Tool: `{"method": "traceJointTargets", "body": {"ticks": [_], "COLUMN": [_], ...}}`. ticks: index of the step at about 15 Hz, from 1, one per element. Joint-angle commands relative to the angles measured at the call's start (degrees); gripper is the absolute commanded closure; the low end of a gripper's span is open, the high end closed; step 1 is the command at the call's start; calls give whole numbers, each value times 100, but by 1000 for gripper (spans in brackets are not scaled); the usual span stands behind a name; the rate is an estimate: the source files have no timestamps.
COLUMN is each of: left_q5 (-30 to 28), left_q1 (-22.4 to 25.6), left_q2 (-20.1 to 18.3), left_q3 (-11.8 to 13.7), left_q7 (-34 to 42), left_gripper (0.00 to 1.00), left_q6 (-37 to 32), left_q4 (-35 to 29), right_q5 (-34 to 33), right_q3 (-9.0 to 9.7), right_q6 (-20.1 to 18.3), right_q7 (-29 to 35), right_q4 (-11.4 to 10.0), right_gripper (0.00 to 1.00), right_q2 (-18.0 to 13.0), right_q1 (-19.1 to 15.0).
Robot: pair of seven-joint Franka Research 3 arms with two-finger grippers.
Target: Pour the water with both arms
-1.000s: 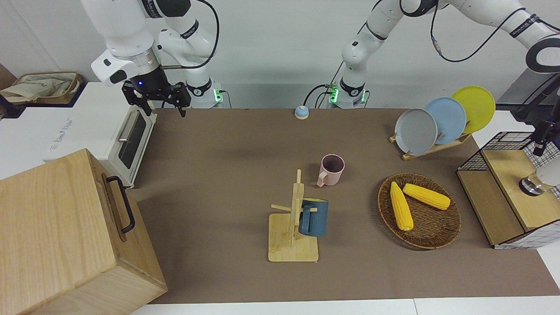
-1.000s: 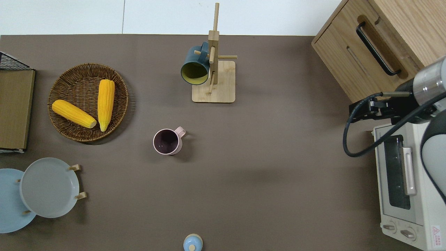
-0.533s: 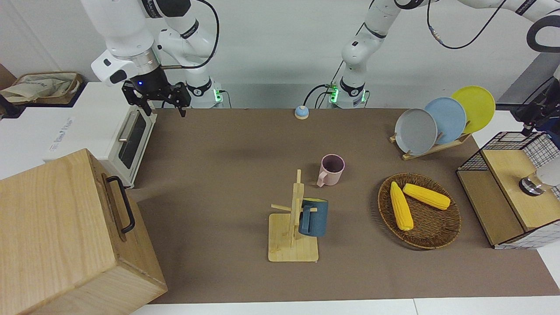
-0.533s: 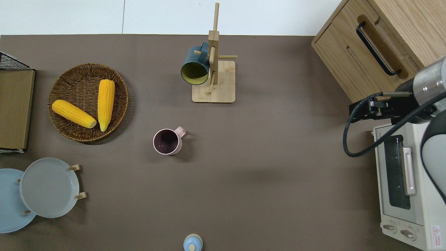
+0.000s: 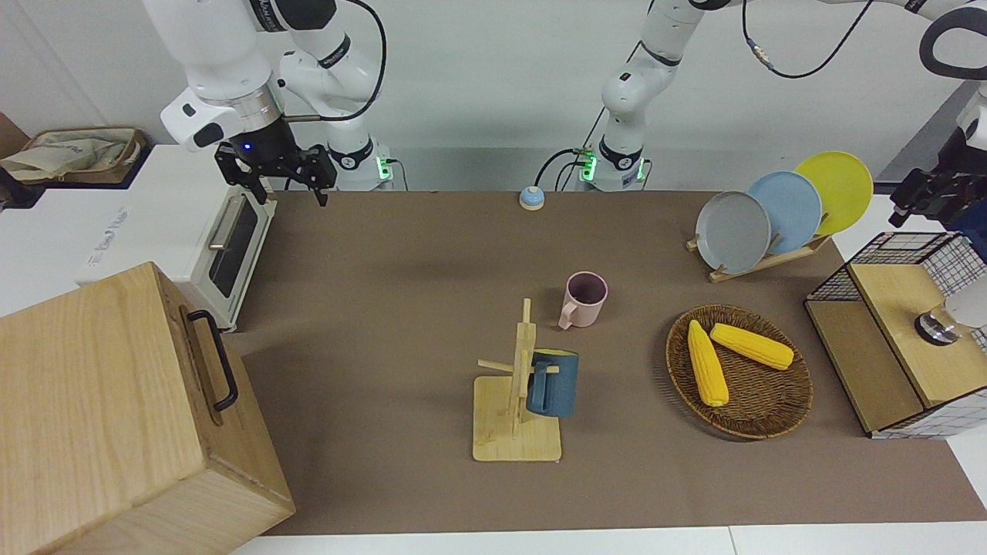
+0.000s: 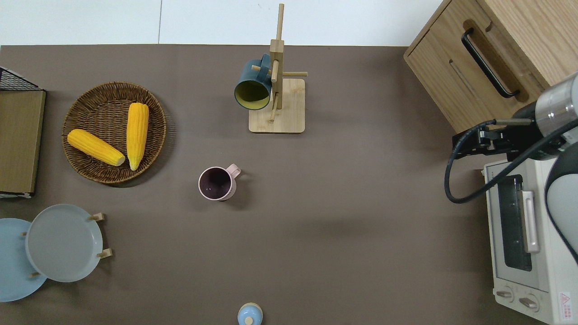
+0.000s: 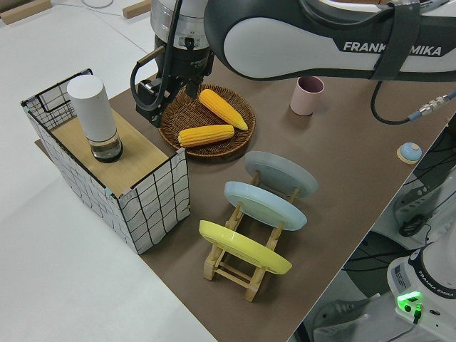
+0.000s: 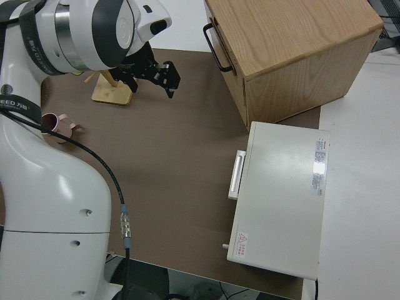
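A white-capped clear bottle (image 5: 950, 317) (image 7: 96, 117) stands on the wooden shelf of a wire crate (image 7: 153, 189) at the left arm's end of the table. My left gripper (image 5: 917, 202) (image 7: 147, 105) hangs open and empty in the air, beside the bottle and apart from it. A pink mug (image 5: 584, 299) (image 6: 217, 183) stands upright mid-table. A dark blue mug (image 5: 552, 383) (image 6: 252, 86) hangs on a wooden rack (image 6: 276, 118), farther from the robots. My right gripper (image 5: 287, 191) (image 8: 153, 87) is parked, open and empty.
A wicker basket (image 6: 86, 167) holding two corn cobs lies beside the crate. Three plates stand in a rack (image 5: 759, 262). A toaster oven (image 6: 526, 243) and a wooden box (image 6: 490, 58) fill the right arm's end. A small blue bell (image 5: 531, 198) sits near the robots.
My left gripper has drawn up and away from the top of the white bottle, empty. The right arm, the mugs and the bottle have not moved.
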Motion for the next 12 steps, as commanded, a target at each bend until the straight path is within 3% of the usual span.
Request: {"method": "traceJointTargets", "body": {"ticks": [1,7,8,12], "left_q5": [158,159,159,150], "left_q1": [-36,-747,-1009,-2765], "left_q2": [-120,-260,-313,-471], "left_q3": [-292,-65,136,1401], "left_q7": [-130,-271,-349,-665], "left_gripper": [5,5,2,2], "left_q6": [-185,-765,-809,-1090], "left_q4": [-32,-32,-32,-32], "right_q5": [81,81,81,81], "right_q3": [63,63,63,63], "right_q6": [65,65,65,65], "right_q7": [-129,-129,-129,-129], "right_q4": [-161,-161,-161,-161], "right_gripper": [7,7,7,7], "right_q2": [-133,-133,-133,-133], "right_q1": [-135,-135,-135,-135]}}
